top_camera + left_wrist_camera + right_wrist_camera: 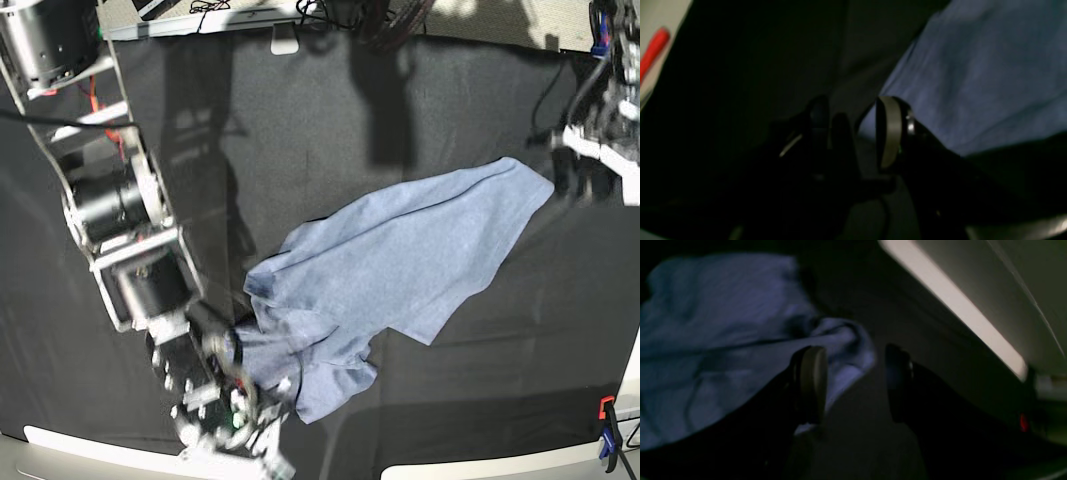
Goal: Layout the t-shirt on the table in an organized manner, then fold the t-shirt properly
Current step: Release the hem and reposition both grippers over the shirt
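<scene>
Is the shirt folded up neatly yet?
No, in the base view the t-shirt lies crumpled and slanted across the black table, its lower end bunched up.

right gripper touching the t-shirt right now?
Cannot tell. In the right wrist view the open right gripper sits at the t-shirt's bunched edge, one finger overlapping the cloth, but the dark, blurred frame shows neither contact nor gap.

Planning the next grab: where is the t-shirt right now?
In the base view the t-shirt lies rumpled, centre-right on the table, stretching diagonally from the right hand at lower left toward the left hand.
</scene>
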`<act>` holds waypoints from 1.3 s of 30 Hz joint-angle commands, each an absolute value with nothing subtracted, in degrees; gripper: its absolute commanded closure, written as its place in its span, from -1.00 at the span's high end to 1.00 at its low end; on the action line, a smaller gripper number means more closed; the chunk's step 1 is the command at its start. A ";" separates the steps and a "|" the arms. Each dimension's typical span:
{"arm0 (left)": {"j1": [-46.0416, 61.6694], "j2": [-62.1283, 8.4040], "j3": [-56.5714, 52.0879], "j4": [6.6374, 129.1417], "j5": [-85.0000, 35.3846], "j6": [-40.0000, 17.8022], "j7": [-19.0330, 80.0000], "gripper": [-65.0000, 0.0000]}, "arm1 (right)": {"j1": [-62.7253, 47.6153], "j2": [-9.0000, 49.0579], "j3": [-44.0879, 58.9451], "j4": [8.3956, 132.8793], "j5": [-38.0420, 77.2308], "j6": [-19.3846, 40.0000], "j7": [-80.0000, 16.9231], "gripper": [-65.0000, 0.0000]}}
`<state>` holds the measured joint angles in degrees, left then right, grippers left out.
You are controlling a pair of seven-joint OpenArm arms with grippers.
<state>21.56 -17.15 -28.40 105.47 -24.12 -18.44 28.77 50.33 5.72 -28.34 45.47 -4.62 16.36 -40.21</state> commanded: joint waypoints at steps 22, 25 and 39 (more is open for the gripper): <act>-12.82 -17.96 -2.28 82.26 -22.59 -18.48 28.77 -0.33 | 7.64 11.73 -18.85 97.58 -5.17 15.46 -48.45 -0.15; -18.55 -17.85 2.52 74.87 -22.57 -18.48 27.53 -0.33 | 1.19 11.73 -15.07 104.79 -5.56 15.49 -48.49 -0.15; -38.11 -10.87 9.58 35.46 -8.91 -18.44 15.51 -0.33 | -10.83 11.70 -11.46 117.54 -5.56 15.49 -48.45 -0.15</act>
<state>-36.12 -10.66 9.69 34.28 -8.10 -18.35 16.53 -11.57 11.57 -11.62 116.27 -5.72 15.66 -49.60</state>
